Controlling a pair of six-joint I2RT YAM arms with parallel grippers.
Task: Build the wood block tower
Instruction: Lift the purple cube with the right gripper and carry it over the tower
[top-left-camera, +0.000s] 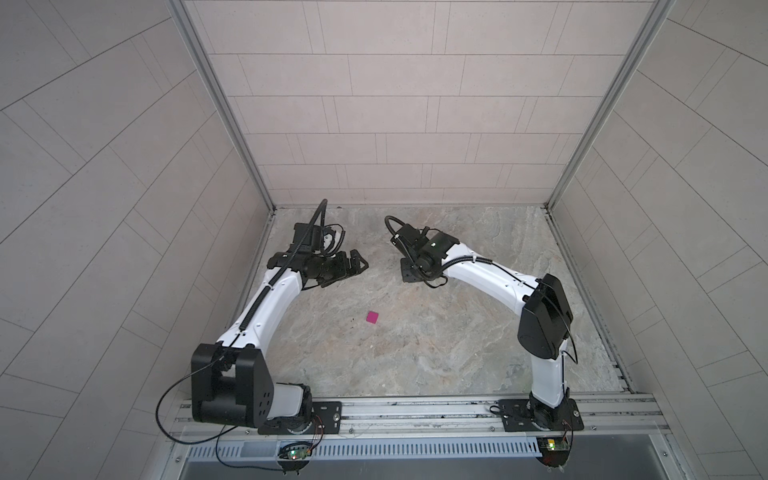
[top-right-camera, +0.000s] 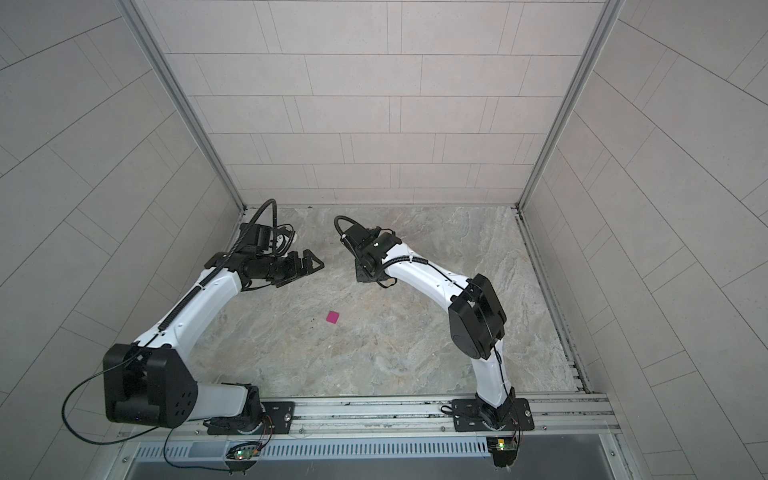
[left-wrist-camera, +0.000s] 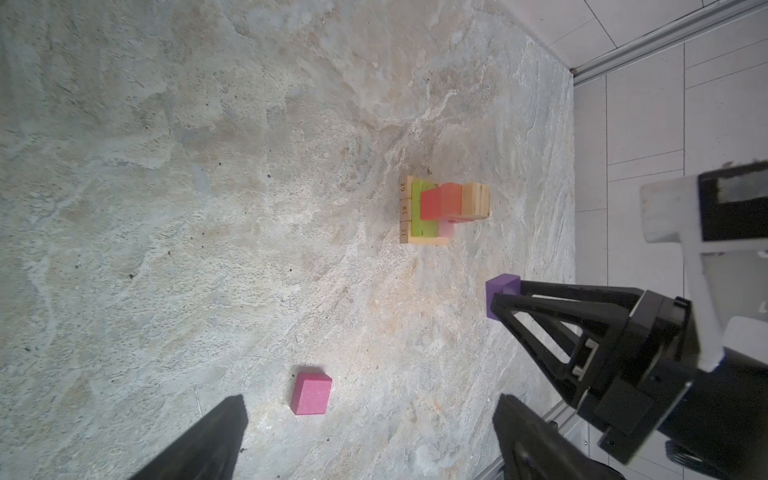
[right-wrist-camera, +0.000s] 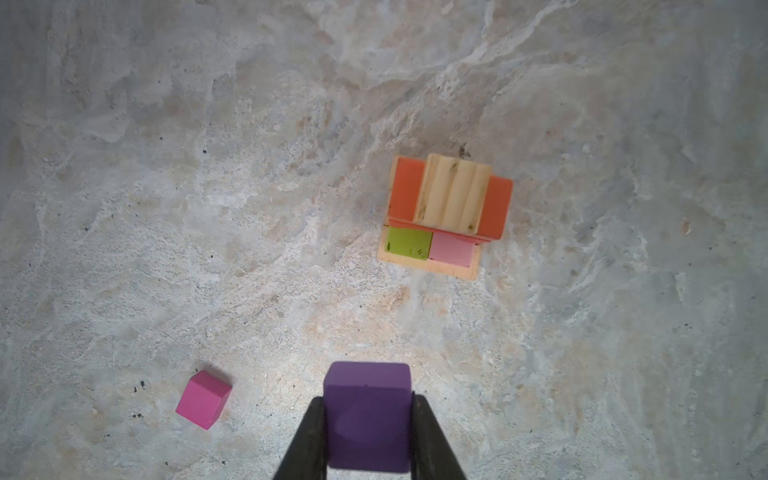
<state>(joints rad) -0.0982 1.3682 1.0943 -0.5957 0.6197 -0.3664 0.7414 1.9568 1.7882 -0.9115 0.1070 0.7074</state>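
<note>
Right wrist view gave you the tower (right-wrist-camera: 446, 216) from above. Tan bars (right-wrist-camera: 432, 268) formed the base, with a green block (right-wrist-camera: 409, 243) and a pink block (right-wrist-camera: 452, 250) side by side on them. The orange and red blocks (right-wrist-camera: 405, 191) sat one step higher, and a ridged tan piece (right-wrist-camera: 453, 193) lay across the top. In the left wrist view the ends of the bars carried stamped numbers.

Your right hand (right-wrist-camera: 368, 401) was clamped on the purple cube (right-wrist-camera: 368, 428), one finger against each side face. It held the cube apart from the tower, touching none of it.

The magenta cube (right-wrist-camera: 203, 399) lay alone on the surface (right-wrist-camera: 145, 166), well apart from the tower. In both top views it sat near the middle of the surface, nearer the arm bases than either hand.

Your left hand (left-wrist-camera: 370, 401) stood spread wide and empty, and its two dark fingers (left-wrist-camera: 216, 436) framed the magenta cube in the left wrist view without touching it. In both top views the right arm hid the tower. Tiled walls (top-left-camera: 395, 104) closed the surface in on three sides.
</note>
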